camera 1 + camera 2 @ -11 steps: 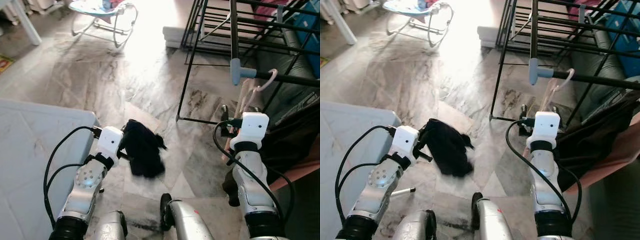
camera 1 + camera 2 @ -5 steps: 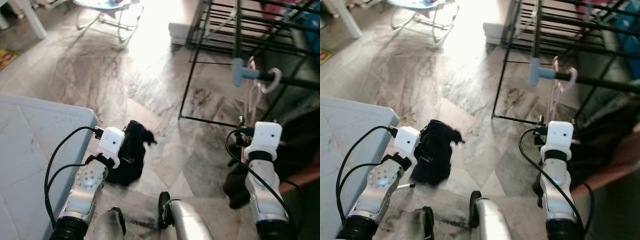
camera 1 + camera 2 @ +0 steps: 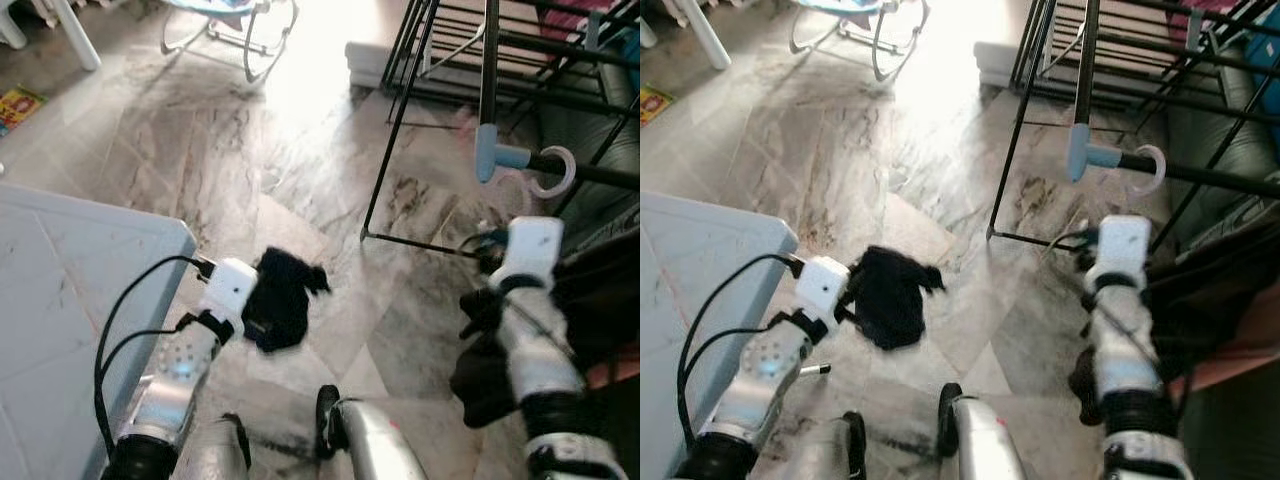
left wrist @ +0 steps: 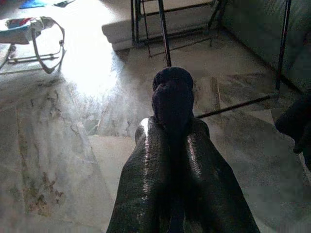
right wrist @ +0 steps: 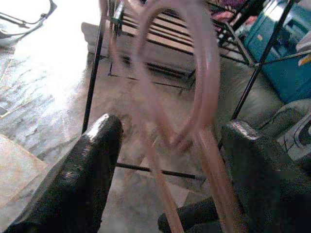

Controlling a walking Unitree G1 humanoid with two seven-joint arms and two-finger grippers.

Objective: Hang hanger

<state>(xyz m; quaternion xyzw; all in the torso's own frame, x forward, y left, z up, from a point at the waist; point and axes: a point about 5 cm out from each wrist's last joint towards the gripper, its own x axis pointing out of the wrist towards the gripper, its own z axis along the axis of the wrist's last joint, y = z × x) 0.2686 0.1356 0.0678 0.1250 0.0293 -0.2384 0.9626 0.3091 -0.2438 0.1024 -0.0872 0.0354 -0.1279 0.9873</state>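
Right gripper [image 5: 167,160]: fingers [image 5: 82,170] spread wide apart, with the pink hanger [image 5: 194,97] running up between them. The hanger is motion-blurred, so I can't tell whether either finger touches it; nothing looks clamped. From the head camera the right arm is raised near the black drying rack [image 3: 400,130], its white wrist block just below the rack's horizontal bar. The hanger hook [image 3: 553,172] is curled around that bar, right beside the grey-blue joint [image 3: 490,155] where the upright post meets it. The rest of the hanger hangs down below the bar toward the wrist, faint and blurred.

Left gripper [image 4: 172,131]: fingers pressed together on a black cloth [image 3: 283,300], a bunched wad of which sticks out past the tips. In the head view the cloth hangs off the left gripper above the marble floor [image 3: 200,150], with the left arm low and in front of the robot.

Further out: a pale blue-grey slab [image 3: 60,290] sits at the robot's left. Dark clothing [image 3: 590,290] lies on a sofa behind the rack on the right. A baby bouncer [image 3: 235,25] stands at the far side of the floor in bright light. Blue box [image 5: 286,53] beyond the rack.
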